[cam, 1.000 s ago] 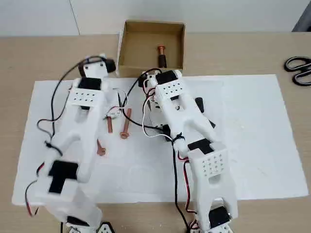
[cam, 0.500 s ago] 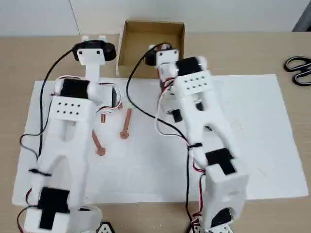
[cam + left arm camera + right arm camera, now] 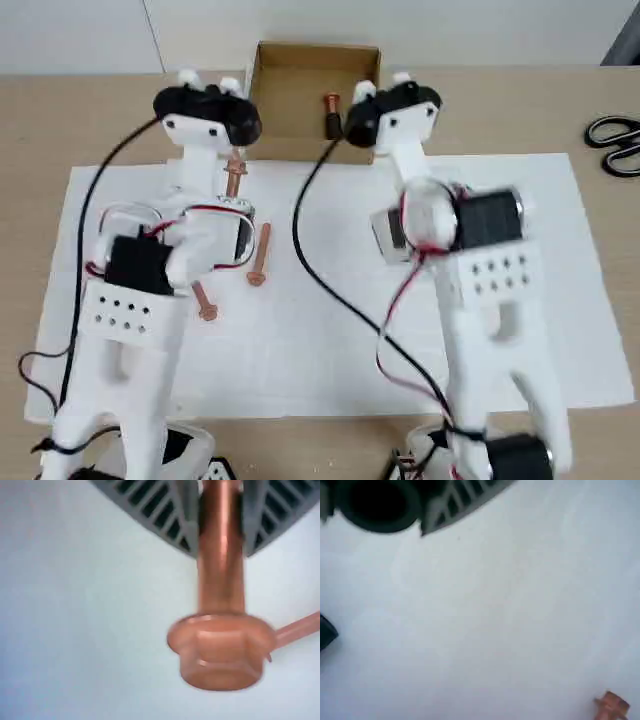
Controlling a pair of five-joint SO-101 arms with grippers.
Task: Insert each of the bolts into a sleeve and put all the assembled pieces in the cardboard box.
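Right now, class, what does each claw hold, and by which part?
The left claw grips a copper bolt by its shank, head free. The right claw seems to hold a black sleeve, seen end-on; where along it cannot be told.

The high view is looking steeply down from above the tabletop [image 3: 60, 110], taking in the left arm [image 3: 130, 290], the right arm [image 3: 490, 290] and the white sheet [image 3: 330, 340]. Each wrist view is facing down past its own fingers [image 3: 150, 510], hanging close over that same sheet. The left is crowding its held bolt [image 3: 220, 645], which is showing in the high view too, and the right its sleeve [image 3: 380, 502].
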